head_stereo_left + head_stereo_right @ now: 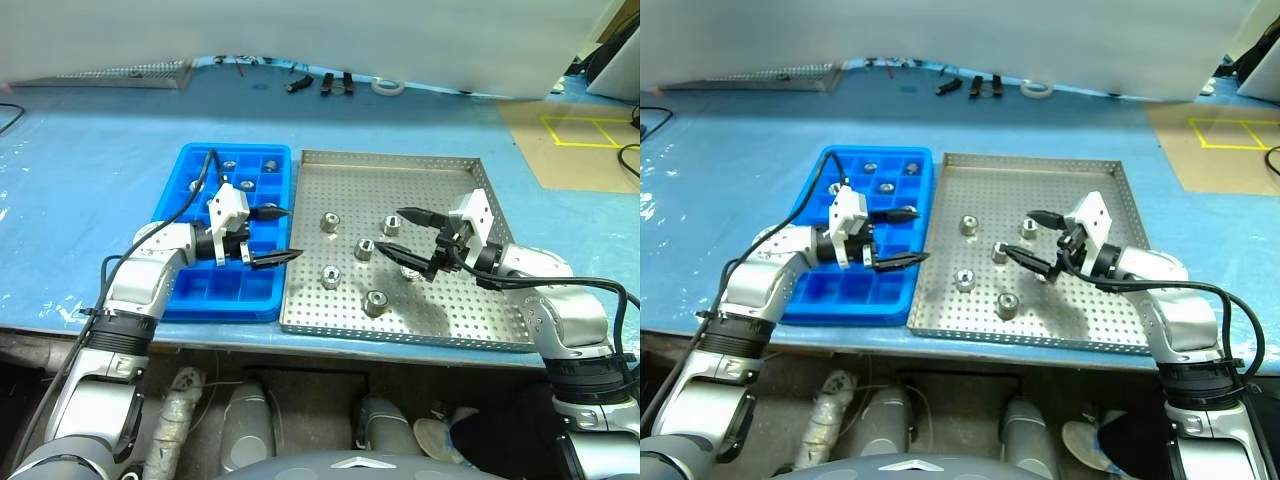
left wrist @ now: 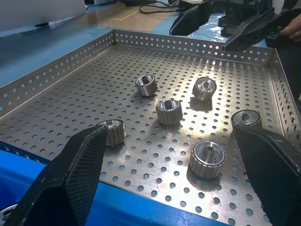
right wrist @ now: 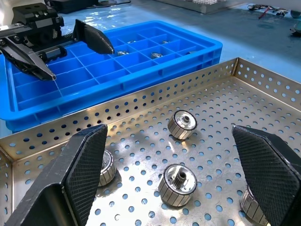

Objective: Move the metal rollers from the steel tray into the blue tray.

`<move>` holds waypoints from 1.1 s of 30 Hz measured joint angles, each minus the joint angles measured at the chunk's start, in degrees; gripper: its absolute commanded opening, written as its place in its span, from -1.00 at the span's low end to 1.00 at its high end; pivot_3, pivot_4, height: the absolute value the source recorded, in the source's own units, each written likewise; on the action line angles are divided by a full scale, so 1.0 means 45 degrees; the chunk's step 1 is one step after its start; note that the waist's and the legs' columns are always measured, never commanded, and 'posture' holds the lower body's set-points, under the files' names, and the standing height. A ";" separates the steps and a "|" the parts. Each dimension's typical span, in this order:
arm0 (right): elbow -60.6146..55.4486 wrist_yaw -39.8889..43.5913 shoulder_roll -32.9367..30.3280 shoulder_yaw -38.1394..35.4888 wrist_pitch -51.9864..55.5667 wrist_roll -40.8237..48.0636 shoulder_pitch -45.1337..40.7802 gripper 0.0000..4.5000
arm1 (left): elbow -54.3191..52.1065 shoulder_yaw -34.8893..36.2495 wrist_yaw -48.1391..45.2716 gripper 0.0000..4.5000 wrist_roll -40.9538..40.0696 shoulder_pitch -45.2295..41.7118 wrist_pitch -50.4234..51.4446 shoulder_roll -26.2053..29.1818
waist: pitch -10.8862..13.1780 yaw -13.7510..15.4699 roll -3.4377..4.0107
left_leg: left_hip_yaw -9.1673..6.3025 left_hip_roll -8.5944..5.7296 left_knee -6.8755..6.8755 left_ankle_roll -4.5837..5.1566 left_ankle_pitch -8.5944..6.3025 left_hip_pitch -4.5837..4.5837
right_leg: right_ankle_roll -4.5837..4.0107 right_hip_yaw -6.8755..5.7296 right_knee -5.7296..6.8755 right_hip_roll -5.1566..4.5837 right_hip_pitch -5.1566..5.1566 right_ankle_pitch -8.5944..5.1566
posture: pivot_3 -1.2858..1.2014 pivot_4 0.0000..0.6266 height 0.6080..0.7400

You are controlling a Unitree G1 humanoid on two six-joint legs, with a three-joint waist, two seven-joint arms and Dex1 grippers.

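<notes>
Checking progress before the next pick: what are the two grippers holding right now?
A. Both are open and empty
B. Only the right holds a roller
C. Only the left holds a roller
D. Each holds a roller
A: the left gripper over the blue tray and the right gripper over the steel tray both stand wide open with nothing between them.

Two trays sit side by side on a table (image 1: 90, 170), touching along one edge. The blue tray (image 1: 190, 165) is on the left, the steel tray (image 1: 450, 320) on the right. Six rollers (image 1: 329, 222) lie spread over the middle of the steel tray, apart from one another. A few more rollers rest in compartments at the far end of the blue tray. The left gripper (image 1: 281, 235) hovers over the blue tray's right side, pointing right. The right gripper (image 1: 400, 232) hovers over the steel tray, pointing left, above the rollers. Small items (image 1: 335, 84) lie at the far edge of the table.
</notes>
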 measured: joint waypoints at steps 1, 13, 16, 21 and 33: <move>0.0053 0.0001 0.0000 0.0000 -0.0020 -0.0004 0.0000 0.99 | 0.0001 0.0000 0.0011 1.00 0.0000 0.0000 -0.0007 -0.0001 | 0.0000 0.0000 0.0000 | 0.0000 0.0000 0.0001 0.0000 0.0000 0.0000 | 0.0000 0.0000 0.0000 0.0000 0.0001 0.0000 | 0.04 -0.52 1.00; 0.0021 -0.0157 -0.0147 -0.0233 -0.0073 -0.0029 0.0239 0.99 | 0.0811 -0.1162 -0.0681 1.00 0.0180 -0.2613 0.1221 -0.0780 | 0.0000 0.0031 0.0000 | 0.0003 -0.0010 0.0033 0.0006 -0.0001 0.0006 | 0.0001 0.0003 0.0011 -0.0005 0.0025 0.0001 | -0.04 -0.52 1.00; -0.0650 -0.0473 -0.0110 -0.0323 -0.0070 -0.0026 0.0925 0.99 | 0.1713 -0.2255 -0.1747 1.00 0.0671 -0.3560 0.1156 -0.1072 | -0.0001 -0.0036 0.0002 | 0.0005 -0.0003 0.0028 0.0005 0.0000 0.0009 | 0.0001 0.0006 0.0005 -0.0001 0.0022 0.0001 | -0.09 -0.52 1.00; -0.2012 -0.1415 0.0217 -0.0656 -0.0051 -0.0023 0.2360 0.99 | 0.3629 -0.3950 -0.3629 1.00 0.2155 -0.4722 0.0118 -0.1196 | -0.0002 -0.0228 0.0004 | 0.0011 0.0003 0.0023 0.0010 -0.0003 0.0016 | 0.0002 0.0013 -0.0001 0.0008 0.0020 0.0001 | -0.17 -0.52 1.00; -0.4189 -0.3523 0.0954 -0.1223 -0.0020 -0.0087 0.4935 0.99 | 0.7845 -0.4802 -0.5009 1.00 0.4398 -0.6344 -0.3030 -0.2343 | -0.0002 -0.0677 0.0004 | 0.0015 -0.0010 0.0029 0.0022 -0.0011 0.0038 | 0.0003 0.0019 -0.0015 -0.0002 0.0053 0.0002 | -0.27 -0.52 1.00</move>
